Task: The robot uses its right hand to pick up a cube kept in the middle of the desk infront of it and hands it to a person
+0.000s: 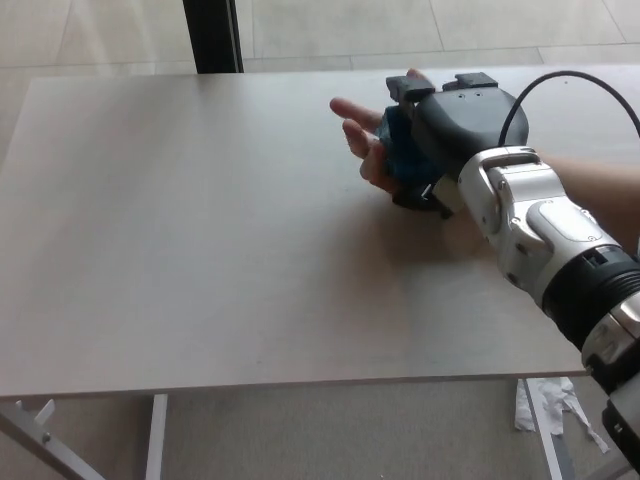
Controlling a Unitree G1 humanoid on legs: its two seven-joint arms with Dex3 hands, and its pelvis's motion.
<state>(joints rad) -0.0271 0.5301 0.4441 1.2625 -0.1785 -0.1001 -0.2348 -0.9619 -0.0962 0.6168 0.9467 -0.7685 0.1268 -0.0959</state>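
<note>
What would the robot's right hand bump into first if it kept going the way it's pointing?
The right hand, opened around the blue cube, points toward the person's hand cupped around the cube. It would probably press into that palm at once; they already look touching, though depth is unclear.

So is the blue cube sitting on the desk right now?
No, the blue cube is off the desk, held between the robot's right hand and the person's hand.

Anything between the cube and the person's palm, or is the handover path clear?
Nothing visible stands between them. The blue cube sits in the right hand, pressed against the person's hand, whose fingers curl around it. Desk beneath is bare there.
</note>
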